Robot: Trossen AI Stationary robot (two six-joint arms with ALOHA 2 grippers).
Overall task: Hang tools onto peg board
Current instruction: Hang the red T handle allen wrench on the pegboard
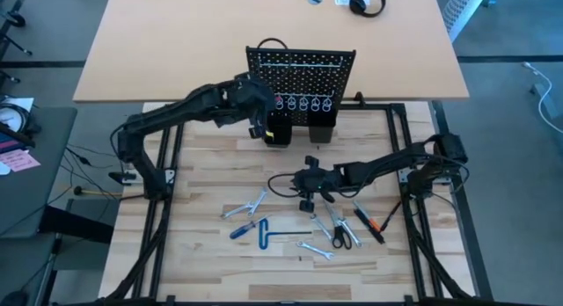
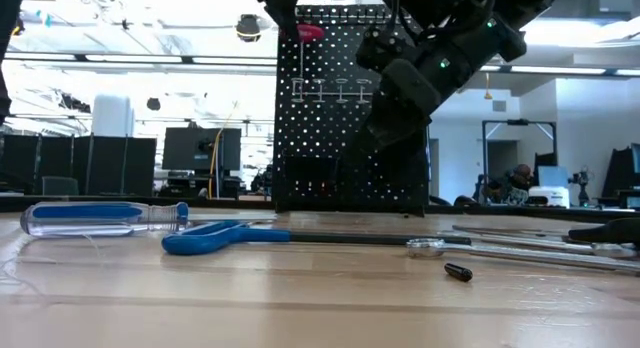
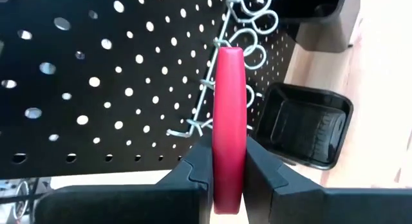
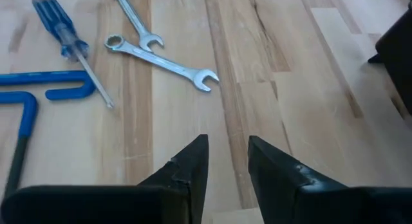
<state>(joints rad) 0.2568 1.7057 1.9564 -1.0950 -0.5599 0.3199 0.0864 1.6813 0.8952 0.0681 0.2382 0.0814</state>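
Observation:
The black peg board [image 1: 303, 64] stands upright at the table's far side, with silver ring hooks [image 3: 251, 31] and a black cup [image 3: 306, 124] at its base. My left gripper [image 1: 261, 123] is raised in front of the board's left part, shut on a red-handled tool [image 3: 229, 102]. My right gripper [image 4: 228, 147] hovers open over bare table, with nothing between its fingers. Two silver wrenches [image 4: 161, 53], a blue screwdriver [image 4: 61, 34] and a blue T-key [image 4: 38, 89] lie flat on the table beyond it. My left gripper pinches the red handle [image 3: 229, 166] between its two fingers, one on each flat side. The handle sticks out past the fingertips toward the peg board. In the low view its red end [image 2: 310, 32] hangs high, above the ring hooks and clear of the table.
Black scissors [image 1: 341, 236], an orange-and-black tool [image 1: 369, 220] and another wrench [image 1: 315, 249] lie at the near right. A second black cup [image 1: 321, 130] stands at the board's base. A tan desk [image 1: 176, 42] lies behind the board.

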